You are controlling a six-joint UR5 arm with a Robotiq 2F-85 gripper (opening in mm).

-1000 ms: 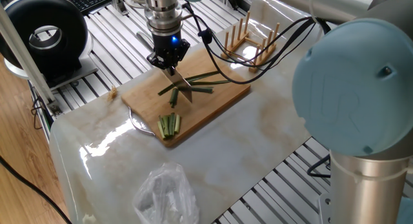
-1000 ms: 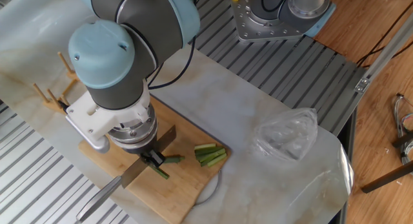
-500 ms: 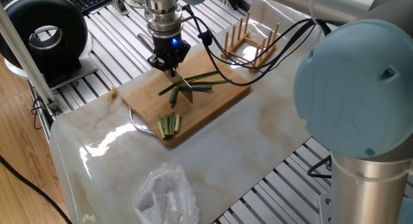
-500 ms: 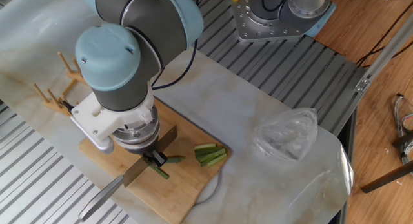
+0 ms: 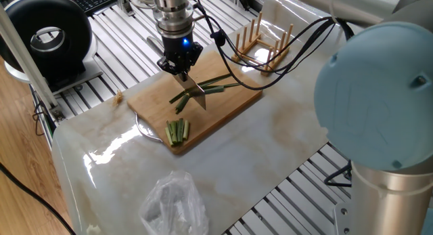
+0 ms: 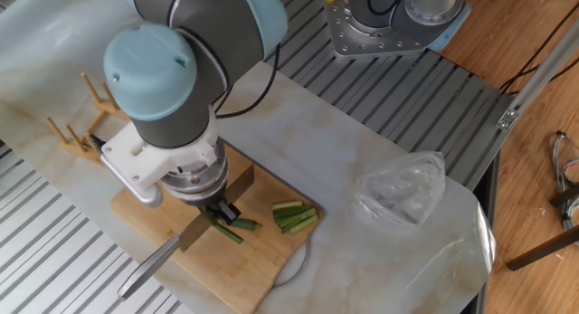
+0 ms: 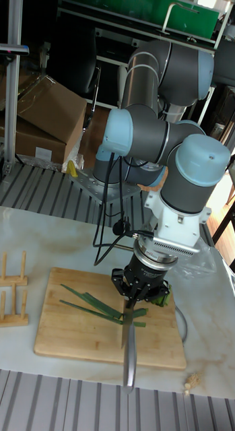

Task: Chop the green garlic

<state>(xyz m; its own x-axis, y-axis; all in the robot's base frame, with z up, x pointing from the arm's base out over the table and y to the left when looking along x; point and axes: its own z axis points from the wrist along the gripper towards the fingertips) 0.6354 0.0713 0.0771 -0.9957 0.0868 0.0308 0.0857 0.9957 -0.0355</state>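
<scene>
One cutting board (image 5: 223, 106) sits mid-frame on the marble tabletop (image 5: 270, 154). On it lie a few long dark stalks of green garlic (image 7: 87, 300), and toward its lower edge one tidy bundle of short paler sticks (image 5: 178, 131). The gripper (image 5: 180, 71) has its fingers clamped on one knife (image 7: 126, 350). One clear plastic bag (image 6: 403, 189) lies apart, and one wooden rack (image 5: 260, 42) stands at the upper right.

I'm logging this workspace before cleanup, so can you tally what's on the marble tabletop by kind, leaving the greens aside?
Wooden cutting board: 1
Wooden peg rack: 1
Clear plastic bag: 1
Knife held in the end effector: 1
Total: 4
</scene>
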